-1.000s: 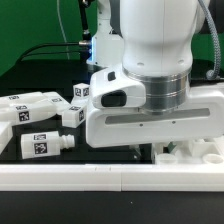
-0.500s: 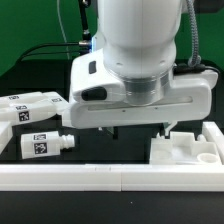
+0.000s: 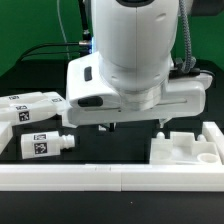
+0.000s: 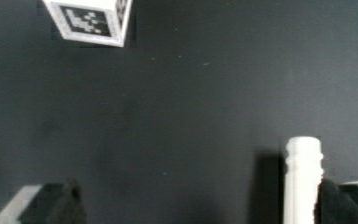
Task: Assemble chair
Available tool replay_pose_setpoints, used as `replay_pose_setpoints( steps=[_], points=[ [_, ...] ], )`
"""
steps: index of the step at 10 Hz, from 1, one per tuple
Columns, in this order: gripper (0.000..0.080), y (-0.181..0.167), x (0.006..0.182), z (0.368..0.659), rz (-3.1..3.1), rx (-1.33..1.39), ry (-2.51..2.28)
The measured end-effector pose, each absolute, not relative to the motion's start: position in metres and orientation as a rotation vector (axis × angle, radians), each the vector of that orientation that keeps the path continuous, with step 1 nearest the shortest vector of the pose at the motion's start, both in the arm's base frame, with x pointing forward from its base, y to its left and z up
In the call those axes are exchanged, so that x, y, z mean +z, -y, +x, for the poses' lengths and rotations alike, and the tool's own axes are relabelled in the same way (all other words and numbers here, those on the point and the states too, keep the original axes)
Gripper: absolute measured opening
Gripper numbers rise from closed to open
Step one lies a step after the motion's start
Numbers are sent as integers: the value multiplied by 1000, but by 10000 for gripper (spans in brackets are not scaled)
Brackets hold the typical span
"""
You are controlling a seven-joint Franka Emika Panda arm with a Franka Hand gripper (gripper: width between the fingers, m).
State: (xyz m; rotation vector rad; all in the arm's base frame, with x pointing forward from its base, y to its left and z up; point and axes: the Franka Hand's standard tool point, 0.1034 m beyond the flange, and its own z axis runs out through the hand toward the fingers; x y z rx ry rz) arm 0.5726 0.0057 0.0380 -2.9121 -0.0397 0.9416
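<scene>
Chair parts [image 3: 42,145] lie loose on both sides of the gripper [image 4: 206,203], none visibly joined, its fingers [image 4: 48,204] spread wide and empty, so nearly all assembly seems left.

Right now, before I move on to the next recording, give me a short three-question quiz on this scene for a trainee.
1. True or false: the hand is shut on a chair part.
2. In the exterior view, on which side does the tagged pegged leg lie? A) the left B) the right
3. Fill in: the holed white block lies next to the long white border ___.
Key: 1 false, it is open with nothing gripped; 2 A; 3 rail.
</scene>
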Motion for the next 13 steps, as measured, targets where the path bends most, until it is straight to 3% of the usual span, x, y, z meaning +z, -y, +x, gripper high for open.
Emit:
replay_pose_setpoints(
  steps=[2,7,13],
  points=[
    [649,2,41,571,-2912,959,18],
    [649,68,62,550,-2929,999,-107],
    [649,76,58,543,-2913,1025,-111]
  ],
)
